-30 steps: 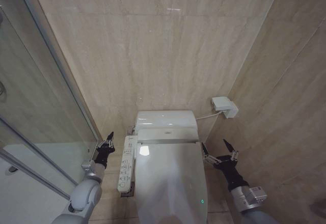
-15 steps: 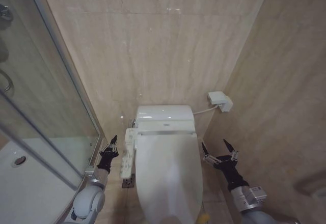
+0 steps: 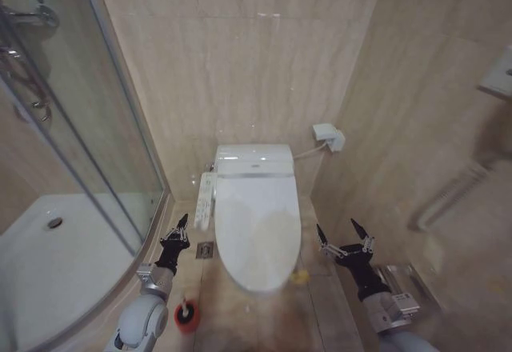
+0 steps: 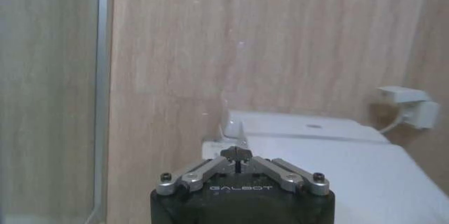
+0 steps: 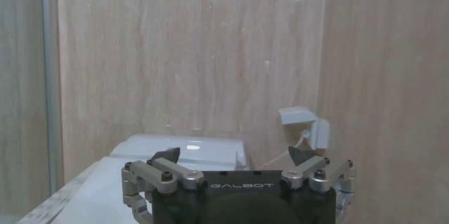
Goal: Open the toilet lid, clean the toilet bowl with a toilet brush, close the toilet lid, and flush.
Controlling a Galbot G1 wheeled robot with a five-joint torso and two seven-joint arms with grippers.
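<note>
Head view – toilet lid [image 3: 258, 228]: lay closed flat over the toilet bowl [image 3: 240, 276], glossy white, in the middle of the tiled alcove against the back wall.
Head view – button panel [image 3: 205, 200]: ran along the bowl's left side, just beside the lid.
Head view – toilet brush [image 3: 186, 312]: its dark head stood in the small red cup holder [image 3: 185, 322] on the floor, left of the bowl's front and near the left arm; the handle could not be made out.
Head view – left gripper [image 3: 179, 229]: hovered left of the bowl, near the shower glass [image 3: 96, 144], fingers close together and holding nothing.
Head view – right gripper [image 3: 342, 235]: hovered right of the bowl, apart from it, fingers spread wide and empty.
Head view – change from half a second earlier: the whole picture had shifted, so the camera had moved – the toilet sat smaller and higher in the picture, more of the shower tray [image 3: 48, 264] and floor showed, and the brush holder had come into sight. The right gripper kept the same pose; the left had moved slightly sideways.
Left wrist view – left gripper [image 4: 237, 155]: fingertips met at a narrow point, nothing between them; the closed lid [image 4: 337, 171] and the tank [image 4: 302, 126] lay beyond.
Right wrist view – right gripper [image 5: 235, 156]: fingers stood wide apart, empty; the tank [image 5: 186, 148] and a white wall socket [image 5: 305, 124] showed behind.
</note>
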